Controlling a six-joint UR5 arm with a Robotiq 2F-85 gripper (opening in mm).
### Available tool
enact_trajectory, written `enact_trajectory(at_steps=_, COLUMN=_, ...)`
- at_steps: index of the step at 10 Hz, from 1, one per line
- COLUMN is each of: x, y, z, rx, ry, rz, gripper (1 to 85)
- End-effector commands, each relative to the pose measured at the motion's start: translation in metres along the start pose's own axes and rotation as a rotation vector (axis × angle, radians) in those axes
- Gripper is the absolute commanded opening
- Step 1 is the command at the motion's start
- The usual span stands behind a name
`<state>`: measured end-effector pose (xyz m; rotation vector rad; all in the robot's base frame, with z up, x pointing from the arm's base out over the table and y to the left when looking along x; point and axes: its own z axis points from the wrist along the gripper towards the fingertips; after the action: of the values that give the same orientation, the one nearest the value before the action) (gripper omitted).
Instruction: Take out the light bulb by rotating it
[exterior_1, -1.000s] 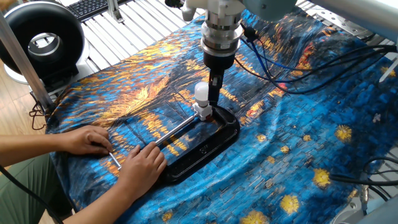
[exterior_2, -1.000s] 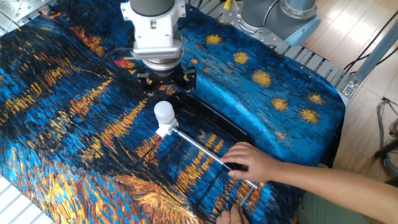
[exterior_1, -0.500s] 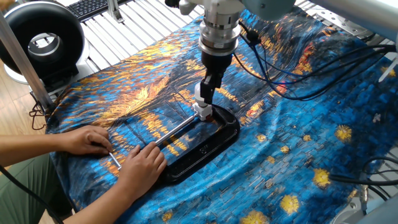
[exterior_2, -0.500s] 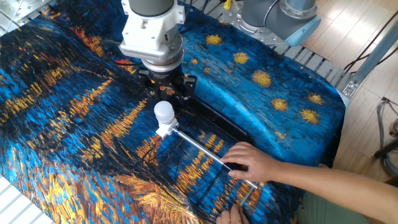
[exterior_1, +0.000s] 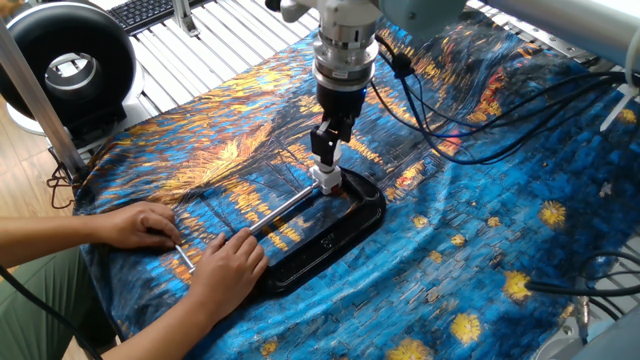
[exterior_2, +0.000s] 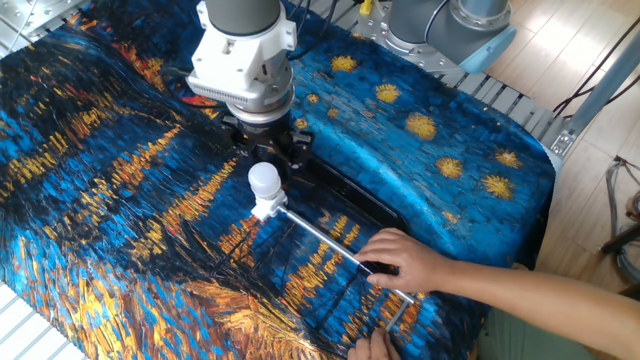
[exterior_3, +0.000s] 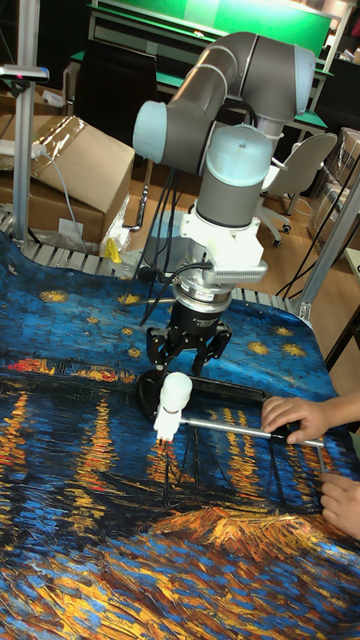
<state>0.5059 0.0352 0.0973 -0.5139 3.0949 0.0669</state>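
Note:
The light bulb (exterior_2: 264, 180), white and frosted, stands upright in a small white socket (exterior_1: 326, 181) at the end of a metal rod (exterior_1: 285, 208). It also shows in the tall fixed view as the light bulb (exterior_3: 177, 392). My gripper (exterior_3: 188, 355) hangs open just above and behind its globe, with the black fingers (exterior_3: 161, 347) spread to either side. In one fixed view my gripper (exterior_1: 328, 148) hides most of the bulb. From the other fixed view my gripper (exterior_2: 266, 150) sits right behind the globe. Whether a finger touches it cannot be told.
A person's hands (exterior_1: 140, 225) (exterior_1: 226, 264) hold the rod down on the blue and orange cloth. A black tray (exterior_1: 345, 228) lies under the socket end. Cables (exterior_1: 440, 110) trail from my wrist. A black round device (exterior_1: 70, 65) stands at the far left.
My gripper has turned and shifted a little just above and behind the bulb, still open. The bulb, rod and hands have stayed put.

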Motion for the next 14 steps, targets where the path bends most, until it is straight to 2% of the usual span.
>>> enact_trajectory(at_steps=1, x=-0.0046, y=0.0014, z=0.0023, rx=-0.008, ry=-0.008, rz=0.031, gripper=58.3)
enact_trajectory(at_steps=8, x=-0.0073, y=-0.0024, z=0.0075, rx=0.007, ry=-0.010, rz=0.061, gripper=55.7)
enact_trajectory(at_steps=11, x=-0.0069, y=-0.0035, z=0.0092, rx=0.012, ry=-0.005, rz=0.075, gripper=51.0)
enact_trajectory(at_steps=14, x=-0.0063, y=-0.0057, z=0.0092, rx=0.021, ry=-0.003, rz=0.089, gripper=40.7)
